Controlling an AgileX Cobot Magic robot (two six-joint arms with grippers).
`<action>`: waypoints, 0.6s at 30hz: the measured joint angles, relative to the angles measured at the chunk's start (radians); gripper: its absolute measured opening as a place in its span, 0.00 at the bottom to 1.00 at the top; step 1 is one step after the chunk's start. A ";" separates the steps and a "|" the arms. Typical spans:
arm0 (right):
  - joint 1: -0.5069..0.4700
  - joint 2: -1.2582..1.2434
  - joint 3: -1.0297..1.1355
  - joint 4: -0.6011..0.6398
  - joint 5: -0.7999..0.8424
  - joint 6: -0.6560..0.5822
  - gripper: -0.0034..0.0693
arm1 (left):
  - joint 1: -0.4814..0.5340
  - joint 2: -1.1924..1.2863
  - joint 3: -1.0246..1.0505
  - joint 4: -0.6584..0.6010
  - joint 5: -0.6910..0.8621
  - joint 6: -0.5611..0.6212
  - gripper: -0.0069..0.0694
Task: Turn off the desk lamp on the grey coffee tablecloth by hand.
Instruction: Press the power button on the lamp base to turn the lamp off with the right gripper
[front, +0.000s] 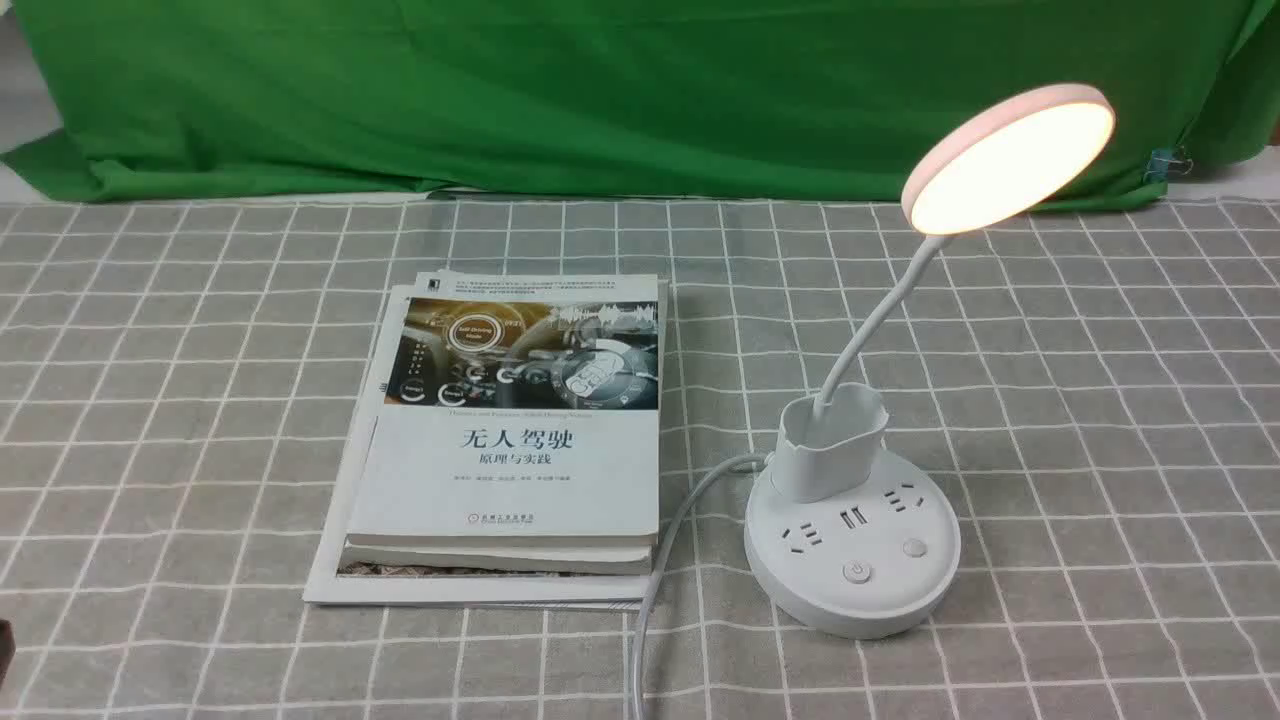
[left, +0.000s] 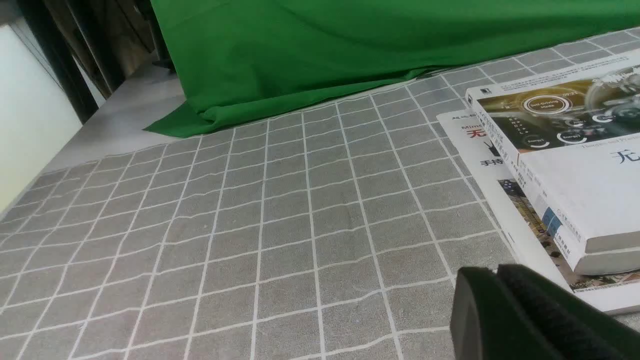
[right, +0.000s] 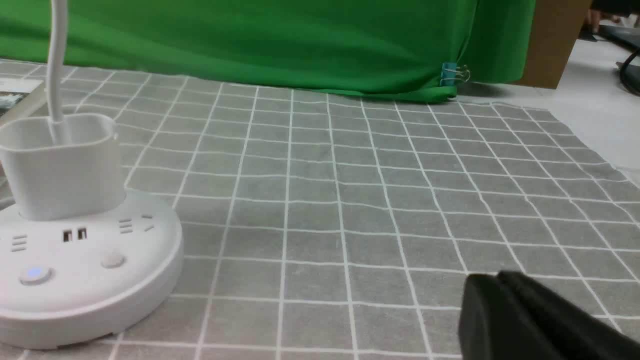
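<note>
Grey coffee tablecloth (front: 1100, 400) is covering the counter. Desk lamp (front: 850, 540) is standing ahead of the right gripper (right: 497, 280), well apart, head (front: 1010, 160) glowing: button press not yet done. Both grippers are clenched, grasping nothing; left gripper (left: 496, 274) is sitting near stacked books (front: 520, 470).

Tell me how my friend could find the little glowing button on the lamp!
Look on the grey checked tablecloth for the white lamp shining beside the stack of books. Its round base has two round buttons near the front. Yours is the button closer to the books: it has a ring mark and a tiny blue glow, while the other button is plain.
</note>
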 joint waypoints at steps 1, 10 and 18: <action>0.000 0.000 0.000 0.000 0.000 0.000 0.11 | 0.000 0.000 0.000 0.000 0.000 0.000 0.12; 0.000 0.000 0.000 0.000 0.000 0.009 0.11 | 0.000 0.000 0.000 0.000 0.000 0.000 0.12; 0.000 0.000 0.000 0.000 -0.013 0.111 0.11 | 0.000 0.000 0.000 0.000 0.000 0.000 0.12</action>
